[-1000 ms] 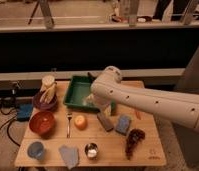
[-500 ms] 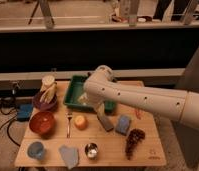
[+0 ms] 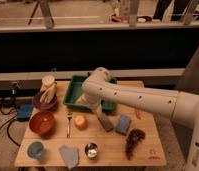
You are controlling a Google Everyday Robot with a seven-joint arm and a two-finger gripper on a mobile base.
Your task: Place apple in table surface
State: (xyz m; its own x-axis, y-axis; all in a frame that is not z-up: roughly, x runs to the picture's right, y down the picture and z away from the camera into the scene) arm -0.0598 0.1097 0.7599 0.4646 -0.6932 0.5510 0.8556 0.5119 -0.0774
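The apple (image 3: 81, 121), small and orange-yellow, rests on the light tan table surface (image 3: 113, 152), just in front of the green tray's near edge. My white arm reaches in from the right. Its gripper (image 3: 85, 102) hangs over the front part of the green tray (image 3: 73, 93), a little behind and above the apple and apart from it. The arm's wrist hides much of the gripper.
A reddish-brown bowl (image 3: 42, 123) and a fork (image 3: 69, 125) lie left of the apple. A purple bowl with bananas (image 3: 47, 96) stands at the back left. A grey block (image 3: 105, 122), a blue block (image 3: 123, 124), dark grapes (image 3: 134, 140), a metal cup (image 3: 91, 150), a blue cup (image 3: 35, 150) and a pale cloth (image 3: 69, 156) are spread over the front.
My arm has moved slightly left, still over the green tray's front. The apple has stayed in place on the table.
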